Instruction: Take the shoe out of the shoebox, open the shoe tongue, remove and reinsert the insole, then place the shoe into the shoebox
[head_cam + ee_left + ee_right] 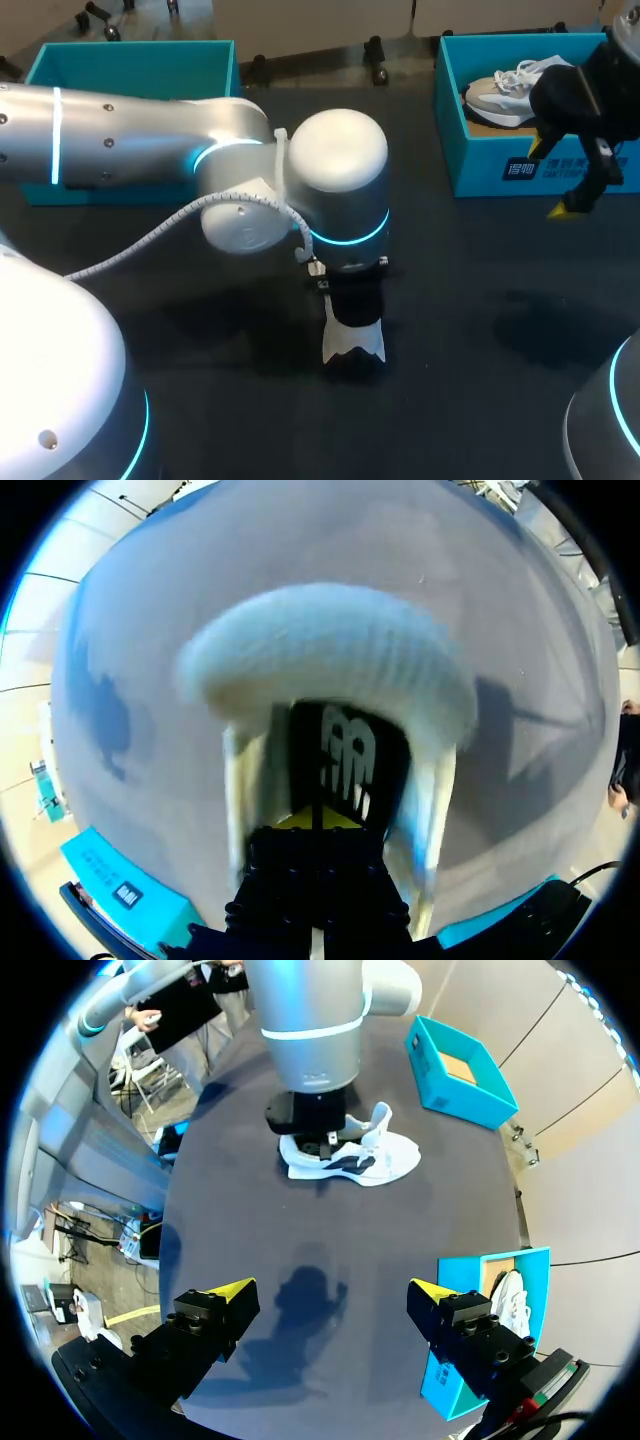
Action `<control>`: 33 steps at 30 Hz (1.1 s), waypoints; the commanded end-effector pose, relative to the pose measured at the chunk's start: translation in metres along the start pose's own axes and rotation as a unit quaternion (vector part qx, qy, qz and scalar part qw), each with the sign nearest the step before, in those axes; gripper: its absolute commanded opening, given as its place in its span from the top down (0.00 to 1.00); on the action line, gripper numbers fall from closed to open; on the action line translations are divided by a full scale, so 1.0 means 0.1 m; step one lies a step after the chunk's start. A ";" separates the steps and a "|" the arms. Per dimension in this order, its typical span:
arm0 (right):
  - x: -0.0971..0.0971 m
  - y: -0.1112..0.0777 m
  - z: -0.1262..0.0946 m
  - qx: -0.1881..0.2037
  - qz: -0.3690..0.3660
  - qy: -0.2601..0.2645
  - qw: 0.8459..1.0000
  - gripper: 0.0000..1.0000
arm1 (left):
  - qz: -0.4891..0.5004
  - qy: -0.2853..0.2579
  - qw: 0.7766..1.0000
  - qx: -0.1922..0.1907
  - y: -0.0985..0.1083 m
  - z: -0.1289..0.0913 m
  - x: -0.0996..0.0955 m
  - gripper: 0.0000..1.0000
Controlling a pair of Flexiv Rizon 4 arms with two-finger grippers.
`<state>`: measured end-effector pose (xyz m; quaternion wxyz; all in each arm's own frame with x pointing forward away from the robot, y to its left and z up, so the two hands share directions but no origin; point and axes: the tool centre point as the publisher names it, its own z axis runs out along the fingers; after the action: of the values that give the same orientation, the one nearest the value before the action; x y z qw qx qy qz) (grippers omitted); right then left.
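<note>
A white shoe (353,345) lies on the dark table in the middle, also visible ahead of my right gripper as the shoe (385,1155). My left arm (340,180) reaches over it and hides most of it. My left gripper (320,818) points down into the shoe (330,645), shut on a dark flat piece with a white logo (345,760) that looks like the insole. My right gripper (555,180) hangs open and empty at the front wall of the right shoebox (480,165); its fingertips stand far apart in the right wrist view (330,1290).
A second pale shoe (505,90) lies in the right teal shoebox, beside my right gripper as a box (490,1265). Another teal box (130,60) stands at the back left. Bare dark table lies between my right gripper and the shoe.
</note>
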<state>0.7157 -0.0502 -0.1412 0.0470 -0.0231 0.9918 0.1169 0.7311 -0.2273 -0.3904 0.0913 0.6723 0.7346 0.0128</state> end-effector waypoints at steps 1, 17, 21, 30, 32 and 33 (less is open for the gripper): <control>-0.02 0.01 0.01 0.002 0.001 0.002 1.000 0.00 | 0.001 -0.003 1.000 -0.016 0.10 -0.31 0.08 1.00; -0.02 0.01 0.01 0.002 0.001 0.002 1.000 0.00 | 0.004 0.005 0.998 -0.063 0.32 -0.50 0.12 0.90; -0.02 0.01 0.01 0.002 0.001 0.002 1.000 0.00 | -0.002 0.008 0.998 -0.058 0.33 -0.45 0.12 0.22; -0.02 0.01 0.01 0.002 0.001 0.002 1.000 0.00 | -0.005 0.006 0.999 -0.050 0.31 -0.44 0.09 0.00; -0.02 0.01 0.01 0.002 0.001 0.002 1.000 0.00 | -0.004 0.007 0.999 -0.049 0.31 -0.46 0.10 0.00; -0.02 0.01 0.01 0.002 0.001 0.002 1.000 0.00 | -0.004 0.007 0.999 -0.049 0.31 -0.47 0.10 0.00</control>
<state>0.7157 -0.0502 -0.1411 0.0470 -0.0231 0.9918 0.1168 0.7534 -0.2105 -0.3436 0.1197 0.6634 0.7367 0.0531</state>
